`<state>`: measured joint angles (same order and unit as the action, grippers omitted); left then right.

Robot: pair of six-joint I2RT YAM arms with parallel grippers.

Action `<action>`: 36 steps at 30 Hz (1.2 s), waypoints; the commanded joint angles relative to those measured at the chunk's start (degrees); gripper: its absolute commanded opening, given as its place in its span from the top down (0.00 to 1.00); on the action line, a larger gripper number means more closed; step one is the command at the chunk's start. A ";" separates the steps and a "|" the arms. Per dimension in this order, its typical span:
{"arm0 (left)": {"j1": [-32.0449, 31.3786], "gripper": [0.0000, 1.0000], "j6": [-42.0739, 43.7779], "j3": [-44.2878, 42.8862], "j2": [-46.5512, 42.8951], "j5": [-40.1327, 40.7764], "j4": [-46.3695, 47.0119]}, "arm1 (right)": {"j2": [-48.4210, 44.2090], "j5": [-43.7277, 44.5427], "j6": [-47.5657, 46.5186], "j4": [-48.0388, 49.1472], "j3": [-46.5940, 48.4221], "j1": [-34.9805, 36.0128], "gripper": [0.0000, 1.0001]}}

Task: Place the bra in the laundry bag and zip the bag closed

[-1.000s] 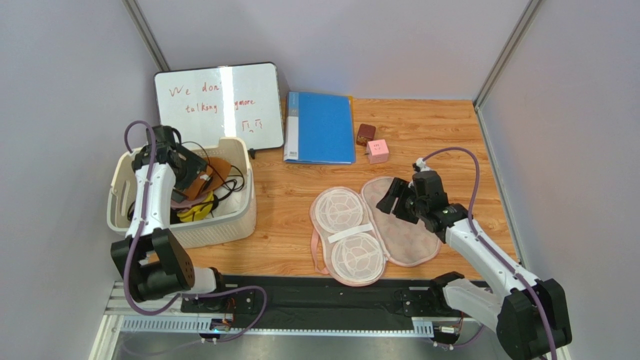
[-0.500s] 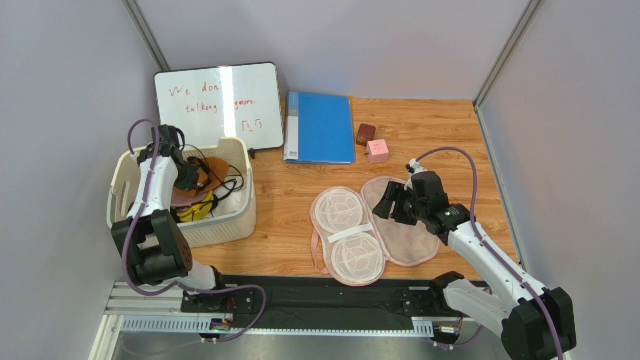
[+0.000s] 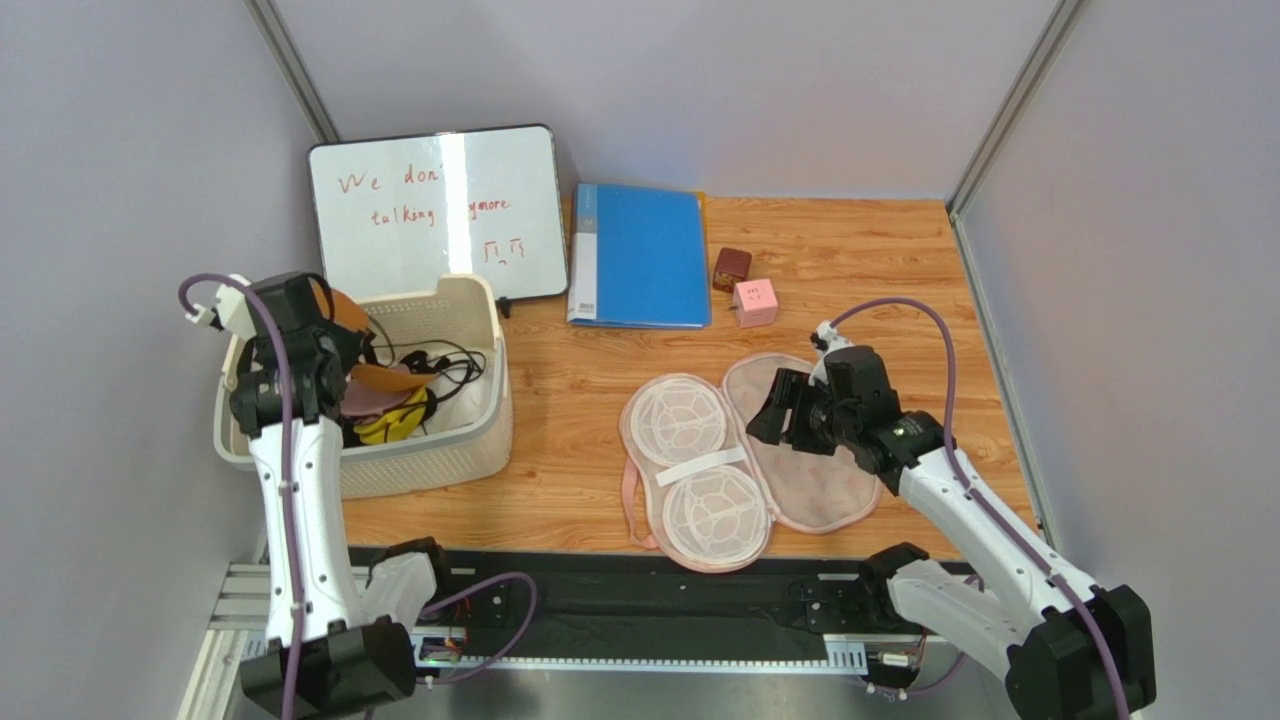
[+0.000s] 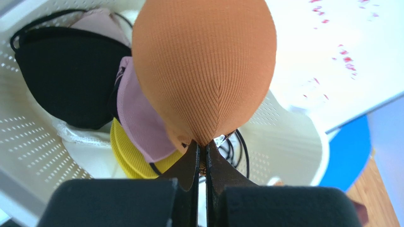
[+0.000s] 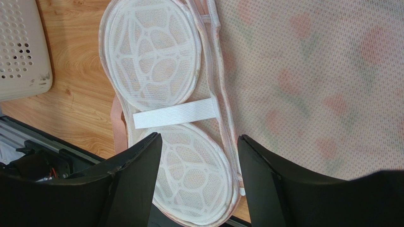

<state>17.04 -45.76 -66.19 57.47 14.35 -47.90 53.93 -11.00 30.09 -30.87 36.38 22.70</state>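
Observation:
The bra [image 4: 204,71] shows as an orange-brown ribbed cup filling the middle of the left wrist view, pinched at its lower edge by my left gripper [image 4: 202,146], which is shut on it. From above, the bra [image 3: 349,311] hangs over the left end of the basket, with the left gripper [image 3: 323,333] raised there. The laundry bag [image 3: 699,473] lies open on the wood, white mesh side up, its printed flap [image 3: 819,458] folded out to the right. My right gripper [image 3: 774,408] hovers open over the bag [image 5: 151,52], with nothing between the fingers [image 5: 142,161].
The cream basket [image 3: 451,450] holds a black garment [image 4: 61,75], a pink one [image 4: 137,118], a yellow one [image 4: 128,151] and black straps. A whiteboard [image 3: 436,210], a blue folder [image 3: 639,255], a brown box [image 3: 732,267] and a pink cube [image 3: 756,300] stand at the back.
The left gripper went from open to shut on the bra and rose up and to the left above the basket. The right gripper barely shifted over the bag.

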 commanded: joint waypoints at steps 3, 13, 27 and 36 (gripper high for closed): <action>0.45 1.00 8.83 -7.71 -5.88 -16.57 0.43 | -0.32 -1.47 -1.34 -0.06 2.47 0.94 0.34; 0.02 1.00 -0.96 -25.18 -4.66 -52.73 17.04 | 0.30 -1.47 -2.84 -2.08 4.92 1.21 0.35; -43.89 1.00 -1.44 -19.53 5.01 -43.99 25.22 | -9.54 -15.80 -5.83 -9.01 18.19 1.21 0.29; -59.39 1.00 1.20 -8.87 16.95 -41.50 32.42 | -16.40 -27.39 -9.35 -10.79 24.88 1.29 0.19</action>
<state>-38.35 -47.11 -75.42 72.01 -29.06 -20.29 39.99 -30.85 22.35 -41.45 60.01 23.59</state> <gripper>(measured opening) 0.010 0.782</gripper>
